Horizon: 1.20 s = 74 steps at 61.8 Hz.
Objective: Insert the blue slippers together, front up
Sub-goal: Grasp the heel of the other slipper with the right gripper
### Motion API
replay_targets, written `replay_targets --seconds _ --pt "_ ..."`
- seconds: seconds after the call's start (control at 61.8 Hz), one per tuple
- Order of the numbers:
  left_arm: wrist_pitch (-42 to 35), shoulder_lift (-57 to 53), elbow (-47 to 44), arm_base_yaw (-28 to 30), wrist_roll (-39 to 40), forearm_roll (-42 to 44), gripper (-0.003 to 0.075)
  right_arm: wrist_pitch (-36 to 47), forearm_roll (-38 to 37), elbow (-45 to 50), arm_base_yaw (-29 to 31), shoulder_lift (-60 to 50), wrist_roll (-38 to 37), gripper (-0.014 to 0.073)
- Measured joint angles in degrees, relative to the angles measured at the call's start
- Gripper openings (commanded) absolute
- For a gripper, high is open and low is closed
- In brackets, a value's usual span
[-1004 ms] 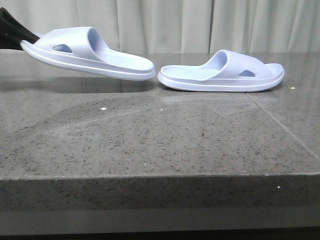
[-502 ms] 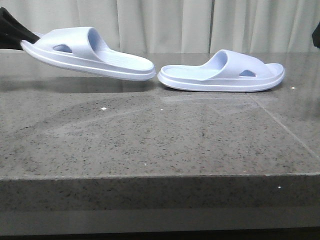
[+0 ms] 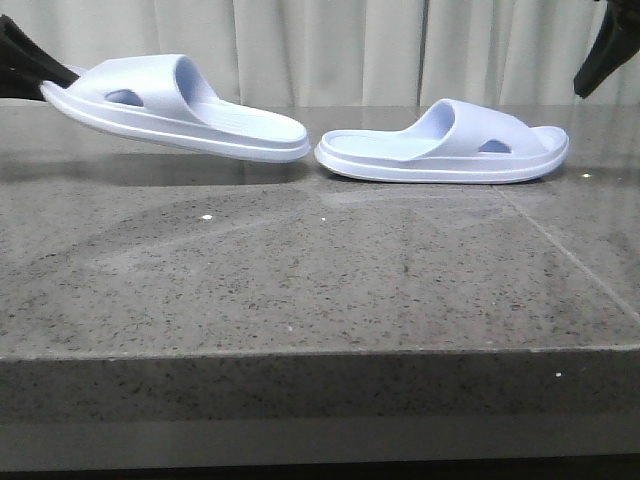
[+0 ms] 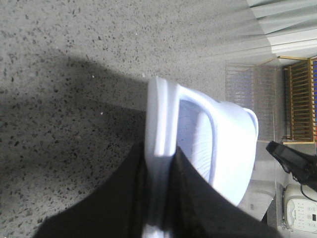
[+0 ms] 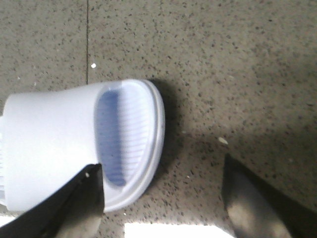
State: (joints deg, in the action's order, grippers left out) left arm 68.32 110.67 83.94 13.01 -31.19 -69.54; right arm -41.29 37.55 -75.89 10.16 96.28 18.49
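Note:
Two pale blue slippers show in the front view. The left slipper point(image 3: 180, 110) hangs tilted above the table, toe end up at the left, heel low near the middle. My left gripper point(image 3: 25, 60) is shut on the rim of its sole at the toe end; the wrist view shows the fingers point(image 4: 124, 198) clamped on the sole edge point(image 4: 161, 129). The right slipper point(image 3: 445, 145) lies flat on the table, toe end to the right. My right gripper point(image 3: 605, 55) is open, above and right of its toe; the wrist view shows its toe end point(image 5: 99, 144) below the spread fingers point(image 5: 74, 203).
The grey speckled stone table point(image 3: 300, 270) has its front edge near the bottom of the front view. Pale curtains hang behind it. A wooden rack point(image 4: 299, 99) and a white device stand beyond the table in the left wrist view.
My right gripper has come into the front view at the top right, moving left towards the flat slipper's toe. The left gripper and its slipper have hardly moved.

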Motion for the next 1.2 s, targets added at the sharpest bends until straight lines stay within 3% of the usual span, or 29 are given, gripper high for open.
replay_targets --seconds 0.194,0.518,1.069,1.198 --pt "0.0 0.0 0.0 0.0 0.0 0.0 -0.002 -5.62 9.21 -6.47 3.08 8.82 4.73 0.0438" --pt "0.0 0.0 0.0 0.0 0.0 0.0 -0.002 -11.64 11.93 -13.0 3.32 17.6 5.21 0.0417" --pt "0.0 0.0 0.0 0.0 0.14 0.0 -0.002 -15.02 17.42 -14.19 1.86 20.37 6.75 0.0413" --pt "0.0 0.0 0.0 0.0 0.13 0.0 -0.002 -15.05 17.42 -14.19 0.35 20.37 6.84 0.0335"
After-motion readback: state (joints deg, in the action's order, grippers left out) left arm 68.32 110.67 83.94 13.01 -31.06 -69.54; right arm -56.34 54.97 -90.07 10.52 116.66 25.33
